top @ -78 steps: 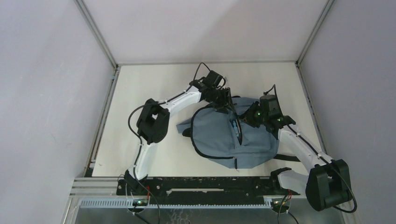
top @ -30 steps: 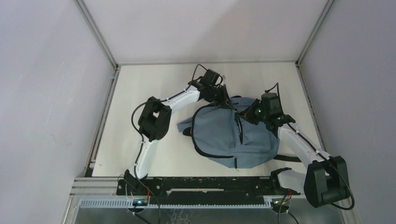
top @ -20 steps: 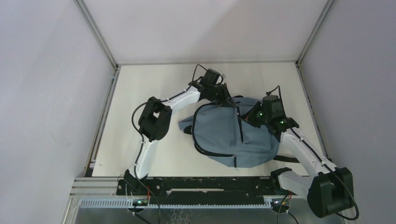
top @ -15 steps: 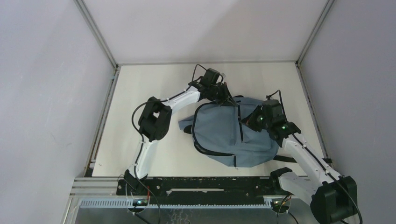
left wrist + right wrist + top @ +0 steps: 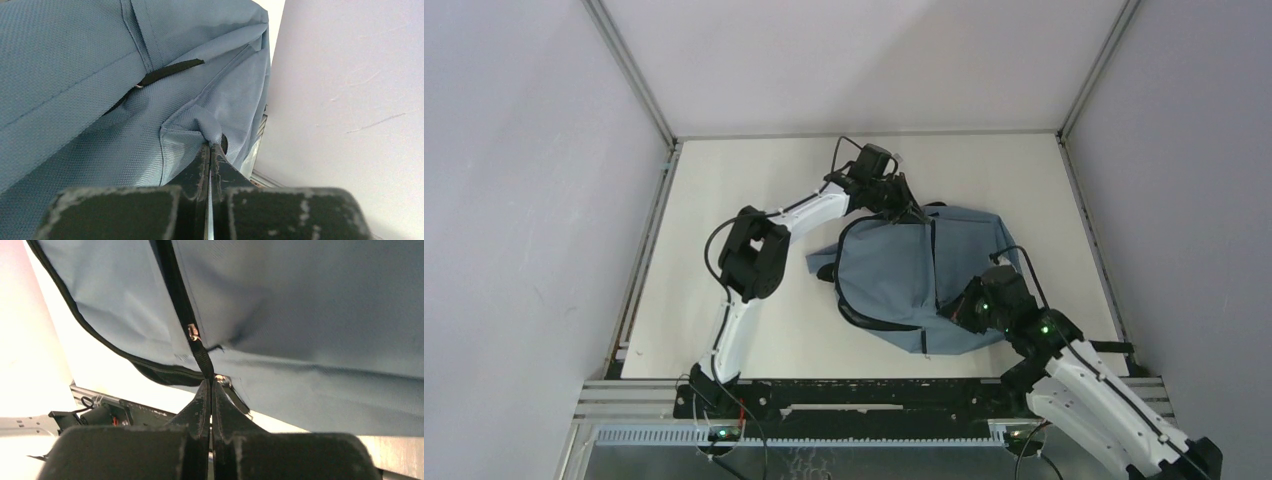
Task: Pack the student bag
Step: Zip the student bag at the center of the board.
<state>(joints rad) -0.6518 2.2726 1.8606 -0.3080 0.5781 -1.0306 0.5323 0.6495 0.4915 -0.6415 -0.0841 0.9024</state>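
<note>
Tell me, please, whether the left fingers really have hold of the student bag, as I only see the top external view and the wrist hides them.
Observer: Yes. In the left wrist view, the left fingers are shut on a pinched fold of fabric at a corner of the student bag.
Operator: Thank you. What are the right fingers gripping?
Observer: In the right wrist view, the right fingers are shut on the black zip pull.
Operator: Where is the slider, please?
Observer: The metal slider sits just beyond those fingertips, at the end of the black zip line.
</note>
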